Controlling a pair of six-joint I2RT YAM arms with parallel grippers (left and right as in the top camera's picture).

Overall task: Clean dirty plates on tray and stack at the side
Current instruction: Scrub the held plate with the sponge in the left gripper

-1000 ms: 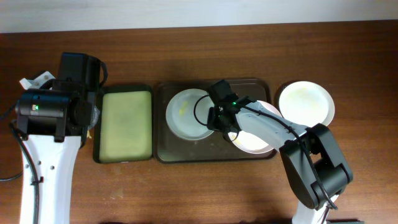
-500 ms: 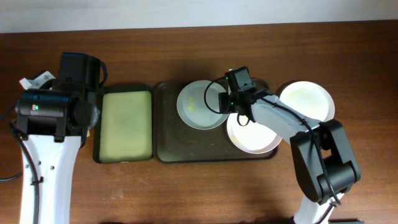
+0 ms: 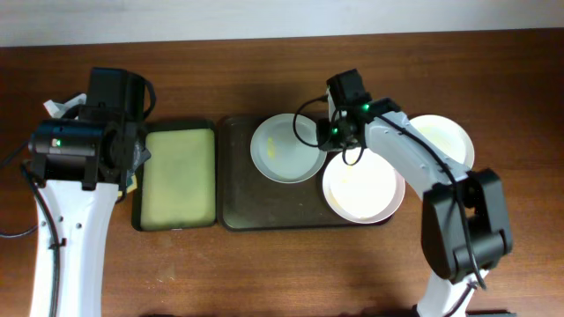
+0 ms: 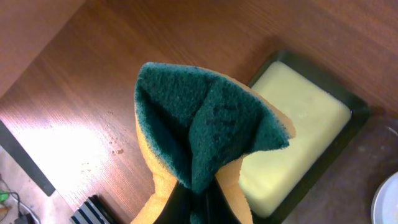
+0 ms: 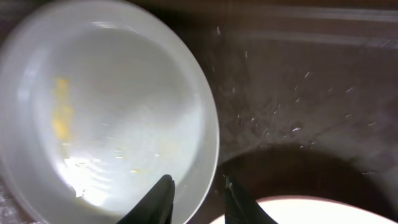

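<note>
The pale blue-grey plate [image 3: 286, 148] with yellow smears lies in the dark brown tray [image 3: 256, 207]. The pinkish-white plate [image 3: 363, 187] lies at the tray's right end. The cream plate [image 3: 436, 141] sits on the table right of the tray. My right gripper [image 3: 330, 134] is open, its fingers astride the blue-grey plate's right rim; the right wrist view shows the gripper [image 5: 196, 186], the plate [image 5: 112, 112] and the tray [image 5: 298, 81]. My left gripper [image 4: 199, 202] is shut on a green and yellow sponge [image 4: 205, 130], held above the table's left side.
A smaller black tray with a yellow-green inside [image 3: 180, 176] stands left of the brown tray and also shows in the left wrist view [image 4: 298, 124]. Bare wood table [image 3: 264, 273] lies in front. The left arm [image 3: 79, 150] hovers by the black tray's left edge.
My right gripper pulled the blue-grey plate rightward and toward the back of the tray, then stopped; the pinkish plate is now uncovered. The left arm shifted slightly.
</note>
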